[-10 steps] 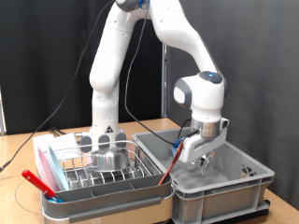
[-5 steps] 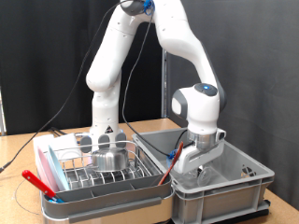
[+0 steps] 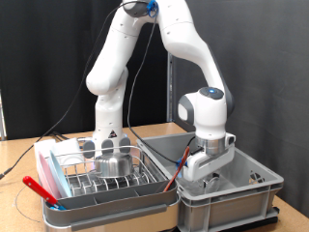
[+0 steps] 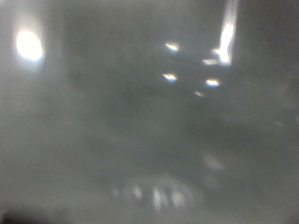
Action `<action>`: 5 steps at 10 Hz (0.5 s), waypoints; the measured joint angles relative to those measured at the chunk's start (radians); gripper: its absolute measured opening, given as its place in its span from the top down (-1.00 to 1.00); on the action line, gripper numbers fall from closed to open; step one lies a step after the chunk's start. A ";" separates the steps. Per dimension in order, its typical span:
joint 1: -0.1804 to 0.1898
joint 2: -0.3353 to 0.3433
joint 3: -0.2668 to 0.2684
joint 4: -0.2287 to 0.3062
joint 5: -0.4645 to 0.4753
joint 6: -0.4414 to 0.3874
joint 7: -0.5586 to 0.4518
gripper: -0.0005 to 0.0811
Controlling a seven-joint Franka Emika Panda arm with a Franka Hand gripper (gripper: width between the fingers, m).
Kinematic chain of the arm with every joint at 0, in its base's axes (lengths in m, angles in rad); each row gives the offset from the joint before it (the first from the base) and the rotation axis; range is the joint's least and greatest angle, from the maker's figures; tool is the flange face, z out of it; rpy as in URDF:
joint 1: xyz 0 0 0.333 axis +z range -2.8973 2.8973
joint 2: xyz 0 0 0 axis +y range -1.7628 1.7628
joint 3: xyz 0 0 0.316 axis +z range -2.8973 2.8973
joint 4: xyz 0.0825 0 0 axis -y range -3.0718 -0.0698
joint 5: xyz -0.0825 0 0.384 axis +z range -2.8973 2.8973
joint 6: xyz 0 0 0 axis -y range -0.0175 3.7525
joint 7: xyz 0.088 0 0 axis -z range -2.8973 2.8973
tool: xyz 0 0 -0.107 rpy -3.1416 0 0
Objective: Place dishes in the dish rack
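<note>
Meanwhile, the Panda arm's gripper (image 3: 196, 174) has sunk lower into the large grey crate (image 3: 232, 188) than it sat a second ago, its fingers now below the crate's rim and clenched on something. Beside the crate, on the exterior view's left, stands the dish rack (image 3: 106, 179) in its grey tray, already carrying a shiny steel bowl (image 3: 114, 164) and what look like small glass pieces (image 3: 104, 146) along its far edge (too small to count). A red utensil (image 3: 41, 188) lies across the rack's near corner. The wrist view gives only a grey blur with a few glints, suggesting the camera is very close to the crate's inside. The descent reads as setting down the held object in the crate, with part of the load already racked.
</note>
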 joint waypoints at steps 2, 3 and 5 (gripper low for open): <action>-0.028 0.052 0.032 0.001 0.016 0.020 -0.018 -0.55; -0.031 0.092 0.037 0.000 0.019 0.020 -0.024 -0.89; -0.031 0.171 0.039 -0.023 0.012 0.015 -0.028 -1.00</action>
